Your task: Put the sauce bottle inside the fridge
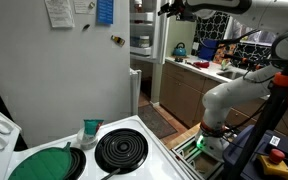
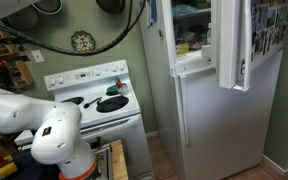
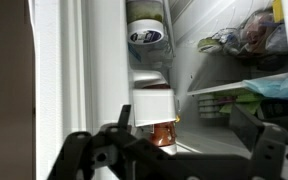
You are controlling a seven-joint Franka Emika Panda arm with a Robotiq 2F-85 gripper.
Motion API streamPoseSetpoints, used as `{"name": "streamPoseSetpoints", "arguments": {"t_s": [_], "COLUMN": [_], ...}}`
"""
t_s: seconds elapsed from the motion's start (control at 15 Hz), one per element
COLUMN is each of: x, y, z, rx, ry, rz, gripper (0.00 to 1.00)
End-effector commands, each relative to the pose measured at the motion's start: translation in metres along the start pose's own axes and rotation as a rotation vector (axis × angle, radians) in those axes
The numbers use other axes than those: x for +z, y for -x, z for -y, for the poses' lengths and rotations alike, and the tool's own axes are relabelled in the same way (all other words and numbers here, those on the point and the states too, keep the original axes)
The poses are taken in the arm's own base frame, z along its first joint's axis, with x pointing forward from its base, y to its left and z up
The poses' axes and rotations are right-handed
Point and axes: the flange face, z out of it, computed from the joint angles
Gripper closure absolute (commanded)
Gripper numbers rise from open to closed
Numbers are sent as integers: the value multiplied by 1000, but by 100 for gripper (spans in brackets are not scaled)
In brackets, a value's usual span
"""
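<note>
The bottle (image 3: 160, 122) is standing inside the fridge (image 3: 189, 60), on an upper white door shelf. Its bottom part is red-brown and its top part is whitish. The gripper (image 3: 182, 140) is hanging just in front of the bottle, at the mouth of the fridge. Its jaws are spread wide, and the fingers (image 3: 79, 150) are sitting out to each side of the bottle, not squeezing it. A round tub (image 3: 147, 37) is sitting lower down in the fridge, below the bottle. Bags of food (image 3: 246, 35) are lying on shelves deeper in the fridge.

In an exterior view the arm (image 1: 234, 90) is reaching up to the fridge's open front. Paper notes (image 1: 59, 12) are sticking to the fridge's side. The stove (image 1: 134, 150) is standing beside the fridge, and a green and white cup (image 1: 91, 130) is sitting on it. In an exterior view the fridge's top door (image 2: 234, 45) is hanging open.
</note>
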Motion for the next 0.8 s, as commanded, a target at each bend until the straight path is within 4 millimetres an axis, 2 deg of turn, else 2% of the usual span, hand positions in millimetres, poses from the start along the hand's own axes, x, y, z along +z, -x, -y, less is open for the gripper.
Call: {"name": "streamPoseSetpoints", "arguments": {"t_s": [0.0, 0.27, 0.33, 0.73], "x": [-19, -33, -23, -31], "y": [19, 27, 12, 19], "z": [-2, -2, -1, -1], "rx": [-92, -147, -109, -126], "ry": [-36, -65, -35, -56], "rz": [26, 4, -10, -15], "gripper": [0, 0, 0, 0]}}
